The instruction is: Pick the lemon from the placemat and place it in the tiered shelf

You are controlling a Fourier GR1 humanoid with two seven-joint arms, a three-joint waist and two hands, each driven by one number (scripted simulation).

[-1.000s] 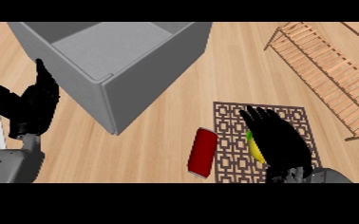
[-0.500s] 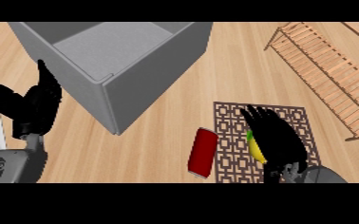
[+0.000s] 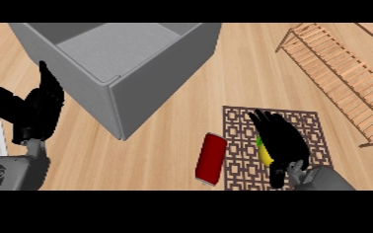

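The lemon (image 3: pixel 262 151) lies on the placemat (image 3: pixel 239 126) under the right hand (image 3: pixel 282 140), a yellow sliver showing along its left edge, fingers stretched open over it, not yet curled, while the tiered shelf (image 3: pixel 331 74) stands farther off to the right.

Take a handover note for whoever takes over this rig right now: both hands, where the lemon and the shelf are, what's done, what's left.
Right hand: open, fingers spread over the lemon; no grasp visible.
Left hand: open, resting at the view's left edge, beside the grey box.
Lemon: on the placemat, mostly hidden by the right hand.
Tiered shelf: far right of the placemat.
Red can: at the placemat's left edge.
Done: reach to the lemon.
Left: grasp, lift, carry to the shelf, release.
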